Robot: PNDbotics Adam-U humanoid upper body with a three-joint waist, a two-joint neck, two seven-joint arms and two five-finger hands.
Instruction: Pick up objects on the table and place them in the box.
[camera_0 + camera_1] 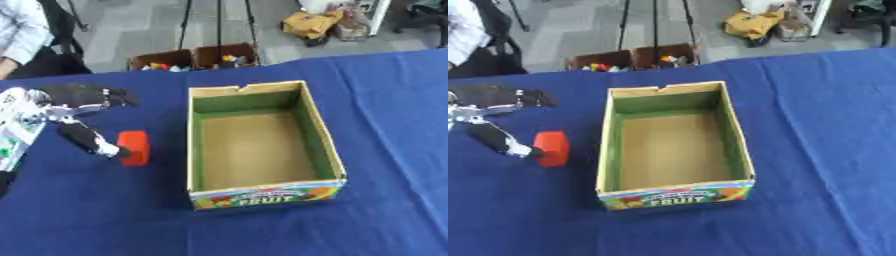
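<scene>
Red block (134, 147): lies on the blue-covered table (385, 125), just left of the box (260, 141), apart from its wall. Box: open cardboard, green inner walls, "FRUIT" printed on the near face, nothing inside. Left robot hand (83, 115): spread wide, released, one finger tip touching the block's left side, the others held above it.

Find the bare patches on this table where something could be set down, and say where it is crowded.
Free: blue cloth right of the fruit box, the strip before its label, and its bare floor. Crowded: left of it, where the left hand meets the red block.
</scene>
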